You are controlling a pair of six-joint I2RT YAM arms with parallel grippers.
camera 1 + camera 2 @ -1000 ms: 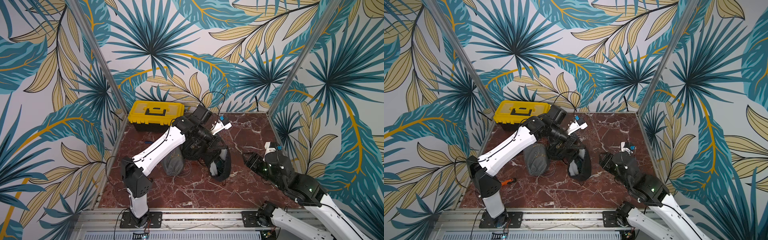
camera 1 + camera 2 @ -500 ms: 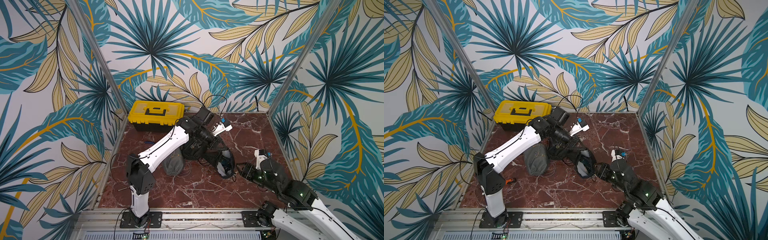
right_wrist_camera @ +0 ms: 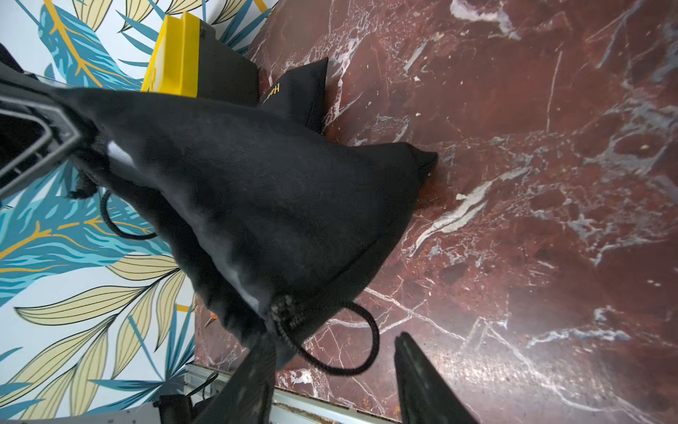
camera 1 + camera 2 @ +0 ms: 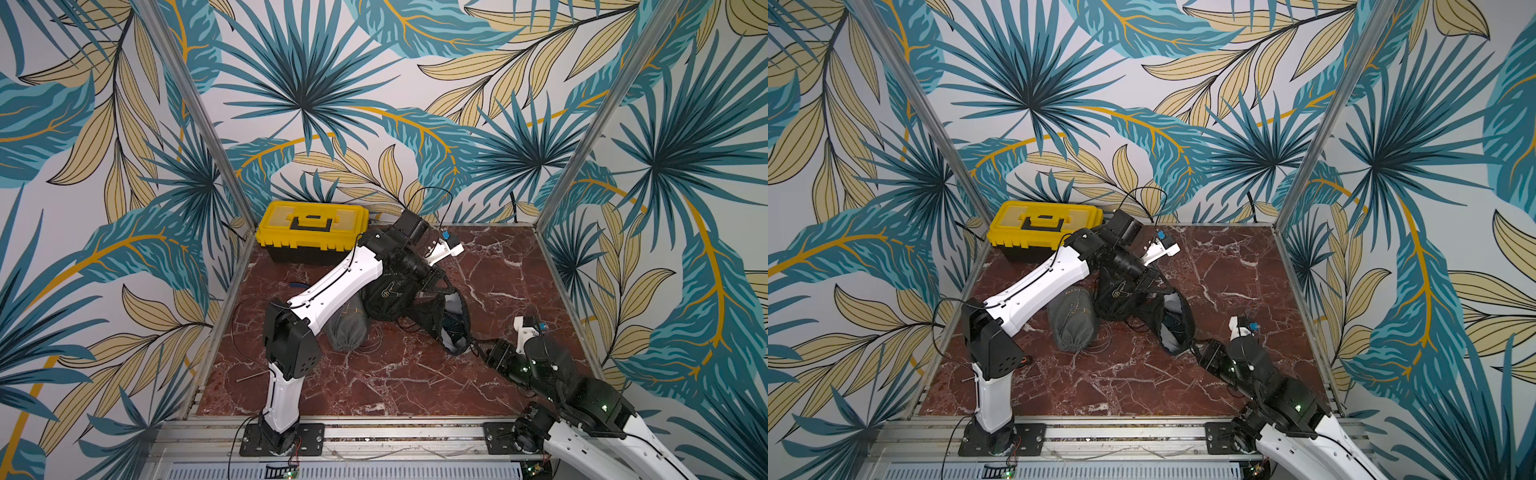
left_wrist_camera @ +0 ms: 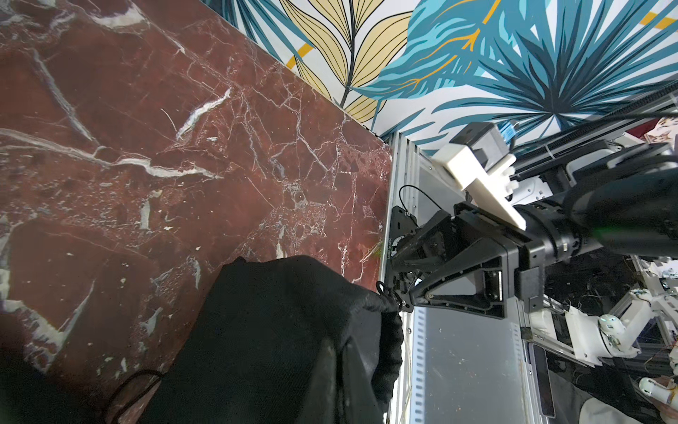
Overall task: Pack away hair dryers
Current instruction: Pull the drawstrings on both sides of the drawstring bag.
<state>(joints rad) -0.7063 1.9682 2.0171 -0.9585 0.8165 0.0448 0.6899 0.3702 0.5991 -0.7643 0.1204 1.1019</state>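
While left hand [image 4: 439, 286] pinches pouch [image 4: 422, 318], teal dryer [image 4: 452, 327] lies inside; right hand [image 3: 334, 341] spread nearby.

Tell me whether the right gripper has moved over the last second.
Yes. The right gripper has come nearer the front rail, leftward in the top views, ending at the open bag.

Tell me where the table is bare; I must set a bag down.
Bare table: the far corner by the right wall, and the near strip between the arm bases. Crowded: grey bag, black bags mid-table, toolbox far left.
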